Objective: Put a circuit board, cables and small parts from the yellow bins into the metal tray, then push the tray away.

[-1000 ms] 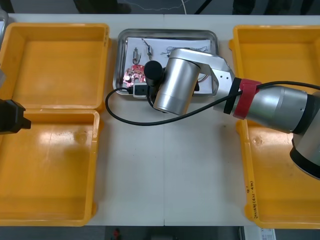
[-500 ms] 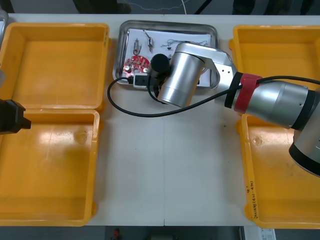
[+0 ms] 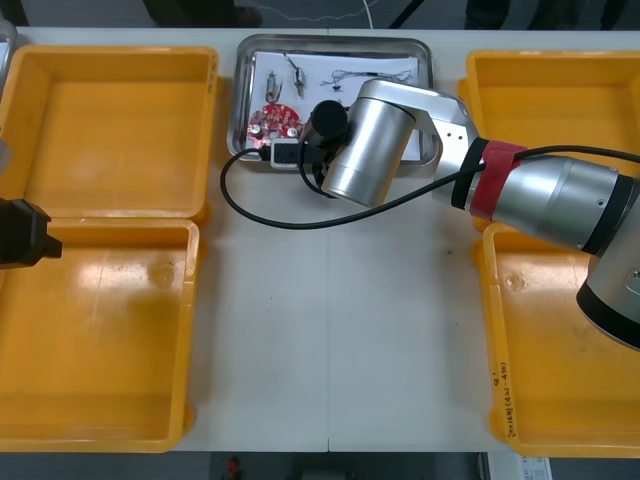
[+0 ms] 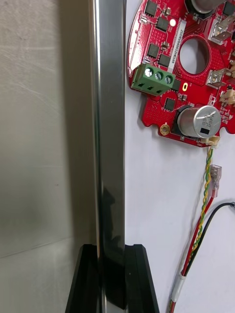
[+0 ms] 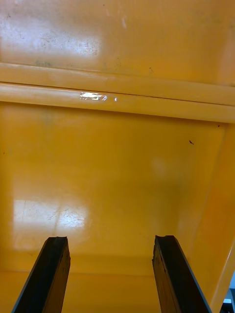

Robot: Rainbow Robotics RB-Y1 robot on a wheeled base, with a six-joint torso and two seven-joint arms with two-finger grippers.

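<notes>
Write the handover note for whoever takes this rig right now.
Right gripper: fingers shut on the near rim of the metal tray.
Left gripper: open, parked over the near left yellow bin.
In the tray: red circuit board, red and yellow cable, small metal parts.
Done: loading, apparently.
Left: push the tray away, though it already sits close to the far edge of the table, then let go.

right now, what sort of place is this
Probably an electronics kitting bench: yellow bins flank a table, a metal tray between them holds a red circuit board and cables, and the robot's right hand grips the tray's rim. Its left hand hangs open over a left bin.
</notes>
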